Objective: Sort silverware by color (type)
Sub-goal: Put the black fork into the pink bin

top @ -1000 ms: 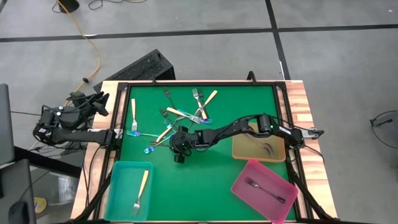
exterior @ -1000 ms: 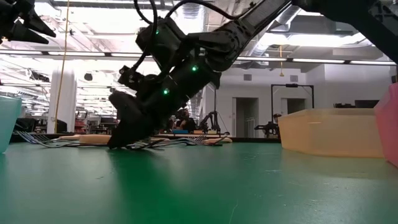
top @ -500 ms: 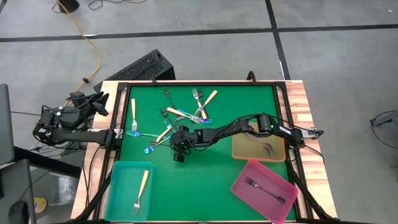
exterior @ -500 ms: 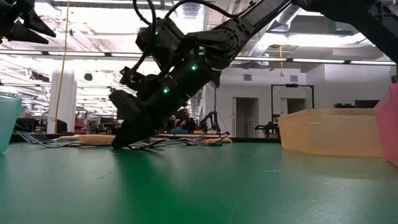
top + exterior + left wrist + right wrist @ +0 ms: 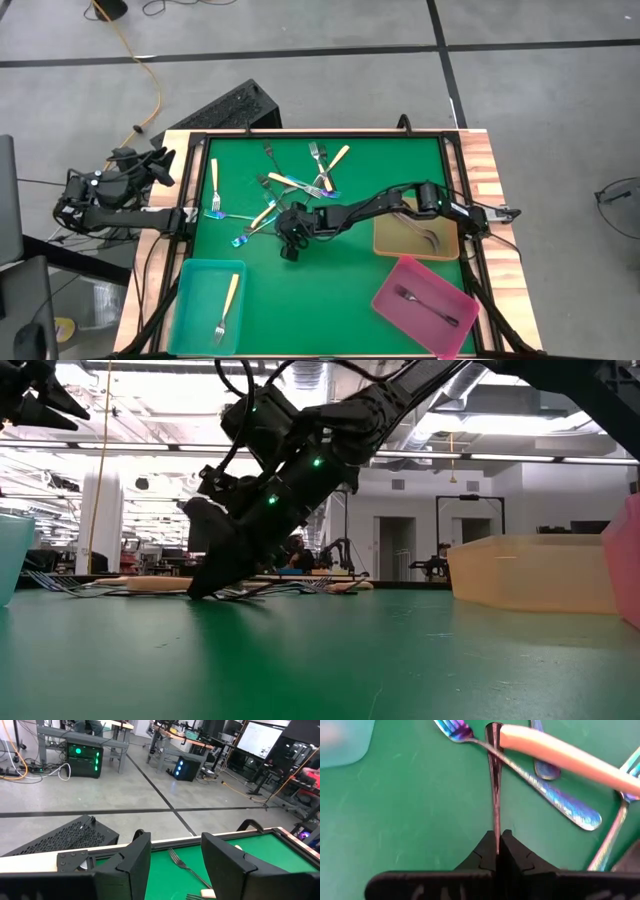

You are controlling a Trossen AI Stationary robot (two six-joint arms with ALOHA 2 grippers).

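Right wrist view: right hand (image 5: 497, 840) pinching dark fork (image 5: 494, 780) by its thin neck, flat on the green surface (image 5: 395, 820). Thin, stiff, likely slippery; handle end runs under cream handle (image 5: 560, 757). Beyond, iridescent fork (image 5: 555, 802). Left hand (image 5: 175, 855) spread, parked off the surface's edge.

both arms are matte black, built of chunky jointed segments with thin black cables looped along them. the right arm (image 5: 380, 208) carries small green indicator lights on its wrist housing, seen in the low view, and a pale patch near its elbow joint. the right gripper (image 5: 498, 851) has two flat black fingers with angular, bevelled tips. the left gripper (image 5: 175, 865) has broad, blocky black fingers (image 5: 131, 865) with squared edges, on a housing with small screws.
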